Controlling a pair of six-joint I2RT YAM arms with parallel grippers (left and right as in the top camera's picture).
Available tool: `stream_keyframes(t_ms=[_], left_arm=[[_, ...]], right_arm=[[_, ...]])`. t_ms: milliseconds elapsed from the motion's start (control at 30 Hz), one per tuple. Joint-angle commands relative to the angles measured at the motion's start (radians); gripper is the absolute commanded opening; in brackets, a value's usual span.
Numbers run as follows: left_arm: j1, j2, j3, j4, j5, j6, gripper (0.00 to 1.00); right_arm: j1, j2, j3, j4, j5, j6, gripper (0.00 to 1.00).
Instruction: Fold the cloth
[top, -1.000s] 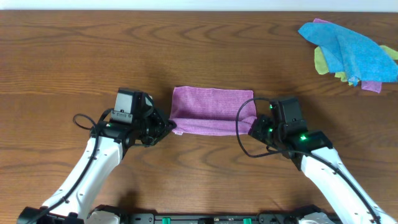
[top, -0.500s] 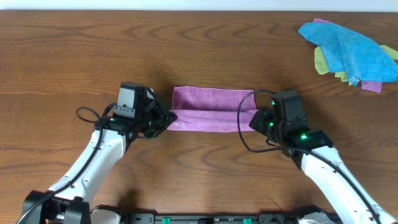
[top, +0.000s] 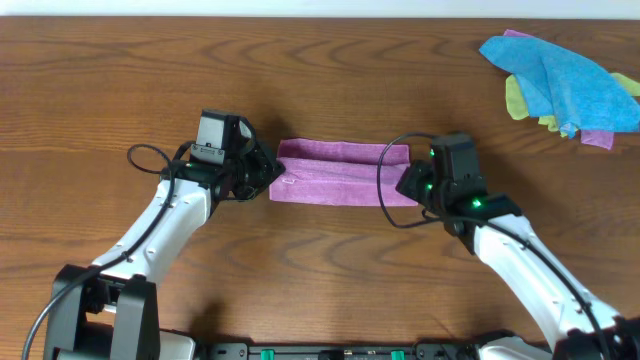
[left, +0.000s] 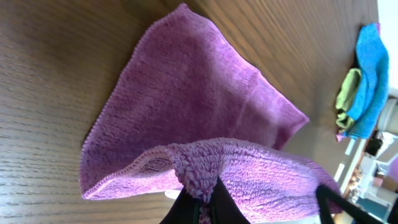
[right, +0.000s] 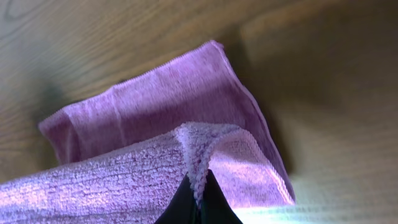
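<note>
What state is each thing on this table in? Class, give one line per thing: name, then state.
cloth: half folded, near edge lifted over the far part, pinched at both ends
left gripper: shut on the cloth's left end
right gripper: shut on the cloth's right end
pile of cloths: crumpled, blue on top, lying apart at the far right

Both grippers are moved away from the robot's base compared with a second ago. The left gripper (top: 268, 180) and the right gripper (top: 403, 183) are brought up toward the far side of the table, and the two arms are stretched further forward. The pinched near edge of the cloth (top: 335, 182) is carried along with them over the lower layer, closer to the far edge. The cloth's outline is thereby narrowed from front to back.
</note>
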Motion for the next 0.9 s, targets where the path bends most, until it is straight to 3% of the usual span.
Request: stream_keyframes(t_ms=[0,867], left_arm=[[0.011,0.005,0.024,0.000,-0.073,0.034,0.06],[0.030,0.132,0.083,0.091,-0.140,0.077,0.06]], right_arm=[[-0.021,0.042,0.050,0.015,0.056,-0.037,0.01],[-0.023,0.148,0.108,0.065,0.138,-0.082,0.01]])
